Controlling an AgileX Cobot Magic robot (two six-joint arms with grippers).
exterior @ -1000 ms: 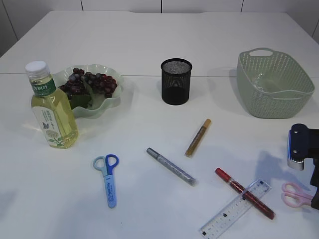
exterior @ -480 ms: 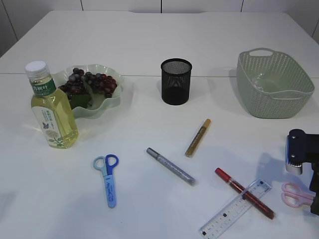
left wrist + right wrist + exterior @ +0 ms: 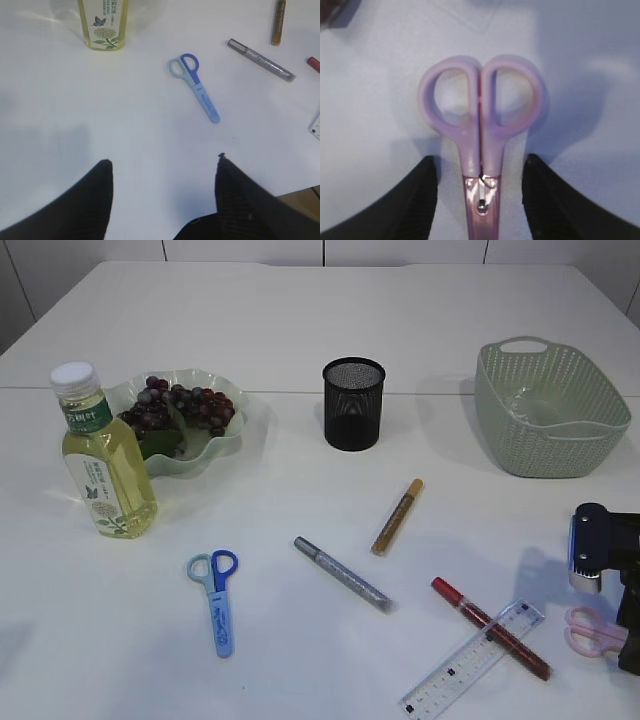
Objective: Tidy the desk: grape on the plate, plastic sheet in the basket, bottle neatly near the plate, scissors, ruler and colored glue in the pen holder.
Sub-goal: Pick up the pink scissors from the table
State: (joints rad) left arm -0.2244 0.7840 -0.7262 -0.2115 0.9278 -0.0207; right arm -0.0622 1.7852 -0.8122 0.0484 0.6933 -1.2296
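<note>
1. The pink scissors (image 3: 481,145) lie flat on the white desk (image 3: 300,320), directly between the two dark fingers (image 3: 415,200) of the right hand (image 3: 479,200), loops pointing away from the wrist.
2. The right hand is spread open around the scissors' shank; a finger stands on each side, and neither clearly touches it.
3. In the exterior view the right hand (image 3: 625,635) sits at the desk's right edge, with the pink scissors (image 3: 592,630) just beside it.
4. Left of the pink scissors lies the clear ruler (image 3: 472,658), crossed by a red glue pen (image 3: 490,628).
5. Further left of the pink scissors lie a silver glue pen (image 3: 343,574) and a gold glue pen (image 3: 397,516), both well apart from the hand.
6. The blue scissors (image 3: 217,598) lie far left of the pink scissors.
7. The left hand (image 3: 162,192) hovers open over bare desk, holding nothing; the blue scissors lie ahead of it, well apart.
8. The black mesh pen holder (image 3: 353,403) stands upright, far behind the pink scissors.
9. The green basket (image 3: 550,405) sits behind the pink scissors, near the right edge.
10. The bottle (image 3: 100,455) stands upright at far left, just beside the green plate (image 3: 215,445) holding the grapes (image 3: 180,405).
</note>
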